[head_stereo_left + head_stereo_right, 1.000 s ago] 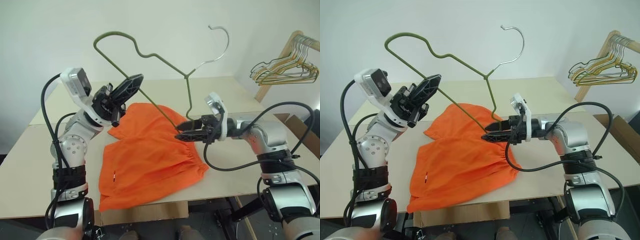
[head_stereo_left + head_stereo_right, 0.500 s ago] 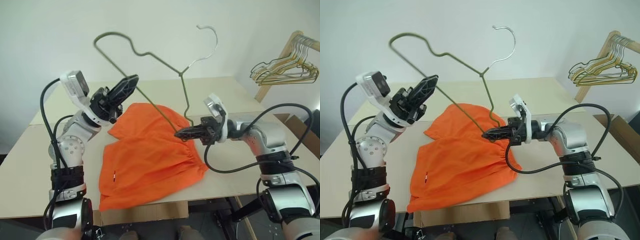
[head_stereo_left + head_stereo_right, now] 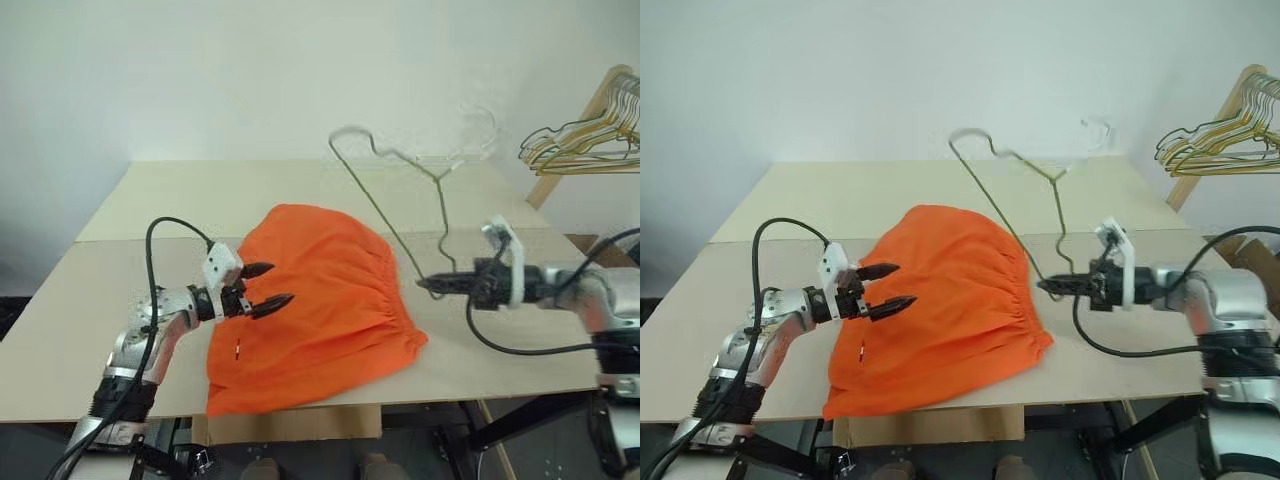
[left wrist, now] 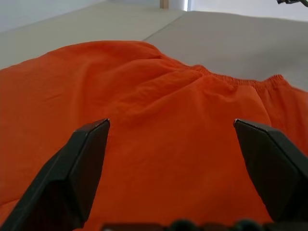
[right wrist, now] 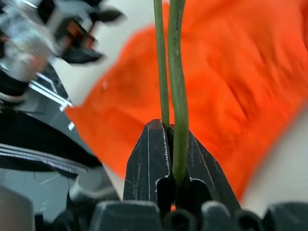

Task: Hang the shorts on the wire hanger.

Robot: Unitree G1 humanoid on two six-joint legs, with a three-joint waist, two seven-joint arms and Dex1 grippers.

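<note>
— Pale wood worktop [image 3: 300, 200] against a white wall, with a rack of spare gold and silver hangers [image 3: 585, 145] off past the far right corner. How far along?

— Barely begun, judging by the layout. Bright orange shorts [image 3: 320, 300] lying flat and spread near the front edge, a little left of centre, gathered waistband toward the right. No part of them over any wire.

— And the wire hanger [image 3: 400, 195]?

— Held up off the worktop, tilted, just beyond the waistband side of the shorts and apart from the fabric. Thin olive wire, hook pointing toward the back wall. Gripped low down by the right gripper [image 3: 1052, 285], jaws clamped tight on two strands of wire, plain to see in the right wrist view [image 5: 171, 144].

— Left side?

— Left gripper [image 3: 262, 285] low over the left part of the shorts, jaws spread wide with nothing between them. Seen along its fingers [image 4: 82, 168], only orange cloth ahead. Hovering above the fabric, not touching it.

— So what remains?

— Nearly everything, most likely: pinching up the shorts, lifting them, feeding a leg or the waistband over the hanger's lower bar, then letting the cloth settle. Hanger in hand counts as the one step done.
</note>
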